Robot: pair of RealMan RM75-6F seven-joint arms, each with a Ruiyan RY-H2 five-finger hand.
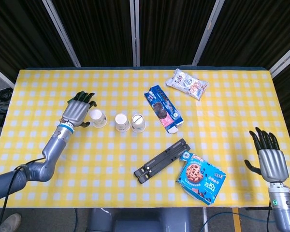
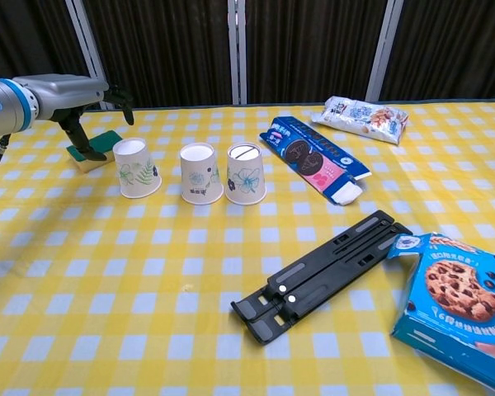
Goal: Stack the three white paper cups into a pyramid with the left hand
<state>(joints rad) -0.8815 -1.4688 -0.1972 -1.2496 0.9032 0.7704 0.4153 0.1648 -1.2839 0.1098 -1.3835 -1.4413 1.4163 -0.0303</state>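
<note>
Nearest, the right hand (image 1: pixel 273 162) hangs off the front right corner of the yellow checked bench (image 2: pixel 107 313), fingers spread, holding nothing. On the bench near it lie a blue chocolate-chip cookie box (image 2: pixel 458 293) and a flat black folding stand (image 2: pixel 322 272). Further back, 3 white paper cups (image 2: pixel 191 172) stand upside down in a row, side by side, unstacked. Left of the row the left hand (image 2: pixel 74 95) hovers open, fingers apart and empty, above a green sponge (image 2: pixel 95 150). Beyond lie a blue biscuit box (image 2: pixel 313 158) and a white snack bag (image 2: pixel 363 117).
</note>
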